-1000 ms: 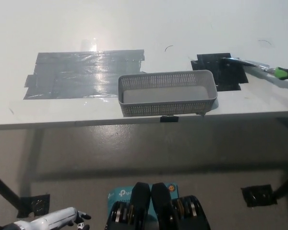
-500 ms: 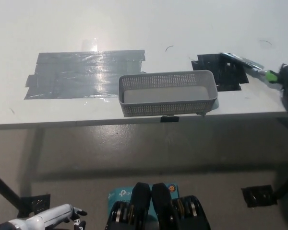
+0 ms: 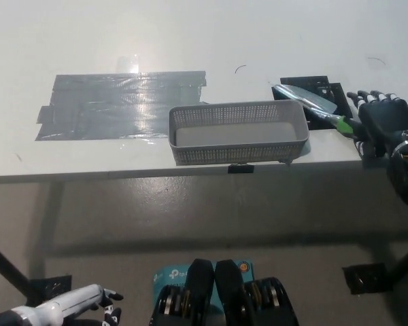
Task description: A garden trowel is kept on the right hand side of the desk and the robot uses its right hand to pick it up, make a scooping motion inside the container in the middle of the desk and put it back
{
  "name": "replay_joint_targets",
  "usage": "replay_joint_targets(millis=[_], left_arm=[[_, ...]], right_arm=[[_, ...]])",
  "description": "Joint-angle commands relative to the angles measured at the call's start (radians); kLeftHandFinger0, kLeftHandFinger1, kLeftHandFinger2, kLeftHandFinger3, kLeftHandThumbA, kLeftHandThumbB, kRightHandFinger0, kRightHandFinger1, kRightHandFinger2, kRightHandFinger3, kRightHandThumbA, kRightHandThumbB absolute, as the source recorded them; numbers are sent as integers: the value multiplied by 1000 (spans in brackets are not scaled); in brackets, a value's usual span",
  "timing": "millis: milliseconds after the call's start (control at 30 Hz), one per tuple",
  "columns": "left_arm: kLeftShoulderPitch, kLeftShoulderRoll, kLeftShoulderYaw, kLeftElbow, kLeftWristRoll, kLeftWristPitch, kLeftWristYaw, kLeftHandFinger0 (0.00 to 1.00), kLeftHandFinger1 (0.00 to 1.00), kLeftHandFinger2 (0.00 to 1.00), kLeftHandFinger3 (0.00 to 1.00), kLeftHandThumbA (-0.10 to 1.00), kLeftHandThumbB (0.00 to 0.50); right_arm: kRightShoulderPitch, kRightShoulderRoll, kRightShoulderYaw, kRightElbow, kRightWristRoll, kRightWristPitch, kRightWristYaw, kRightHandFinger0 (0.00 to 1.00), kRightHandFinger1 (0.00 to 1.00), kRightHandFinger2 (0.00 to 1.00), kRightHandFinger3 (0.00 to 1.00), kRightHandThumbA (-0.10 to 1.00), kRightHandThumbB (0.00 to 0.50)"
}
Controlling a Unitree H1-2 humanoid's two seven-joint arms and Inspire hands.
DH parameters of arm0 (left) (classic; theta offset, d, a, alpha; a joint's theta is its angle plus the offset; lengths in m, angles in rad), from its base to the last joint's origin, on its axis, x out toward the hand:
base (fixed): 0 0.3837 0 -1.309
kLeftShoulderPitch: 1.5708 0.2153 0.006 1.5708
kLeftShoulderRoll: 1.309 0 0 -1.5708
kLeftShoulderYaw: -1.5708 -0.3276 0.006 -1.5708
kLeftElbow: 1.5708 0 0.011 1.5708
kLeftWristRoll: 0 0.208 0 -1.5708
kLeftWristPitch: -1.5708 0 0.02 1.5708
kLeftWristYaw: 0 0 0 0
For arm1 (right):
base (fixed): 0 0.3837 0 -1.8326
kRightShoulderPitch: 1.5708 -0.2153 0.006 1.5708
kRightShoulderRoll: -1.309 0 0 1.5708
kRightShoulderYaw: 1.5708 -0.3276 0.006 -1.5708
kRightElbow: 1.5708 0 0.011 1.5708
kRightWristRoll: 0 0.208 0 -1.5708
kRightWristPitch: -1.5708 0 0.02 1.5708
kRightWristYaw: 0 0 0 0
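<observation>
Right hand [image 3: 384, 125] at the desk's [image 3: 190, 34] right edge, open at the green handle of the trowel [image 3: 311, 103], letting go of it. The blade points up-left across the black tape [image 3: 326, 88], probably its home mark, with the tip near the far right corner of the basket [image 3: 238, 132], likely being set back down. Basket empty, mid-desk by the front edge. Left hand [image 3: 88, 302] idle low at lower left, can't tell if open
</observation>
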Motion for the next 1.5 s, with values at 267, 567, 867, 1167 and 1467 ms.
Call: replay_joint_targets(millis=[267, 567, 867, 1167, 1467], left_arm=[[-15, 28, 11, -20, 8, 14, -33, 1000, 1000, 1000, 1000, 1000, 215], [-11, 47, 7, -26, 2, 14, -27, 1000, 1000, 1000, 1000, 1000, 211], [-14, 42, -1, -15, 8, 14, -22, 1000, 1000, 1000, 1000, 1000, 205], [-6, 30, 12, -19, 22, 14, -36, 1000, 1000, 1000, 1000, 1000, 206], [-14, 31, 7, -8, 7, 14, -26, 1000, 1000, 1000, 1000, 1000, 208]], right_arm=[[-140, -79, -94, 41, 162, 93, 305, 1000, 1000, 1000, 1000, 1000, 500], [-195, -129, -117, 9, 197, 105, 374, 1000, 1000, 1000, 1000, 1000, 500], [-281, -243, -191, -324, 280, 228, 615, 1000, 1000, 1000, 1000, 1000, 500], [-197, -243, -333, -532, 318, 230, 667, 1000, 1000, 1000, 1000, 656, 415], [427, 132, -539, -956, 399, 94, 230, 734, 965, 1000, 1000, 267, 239]])
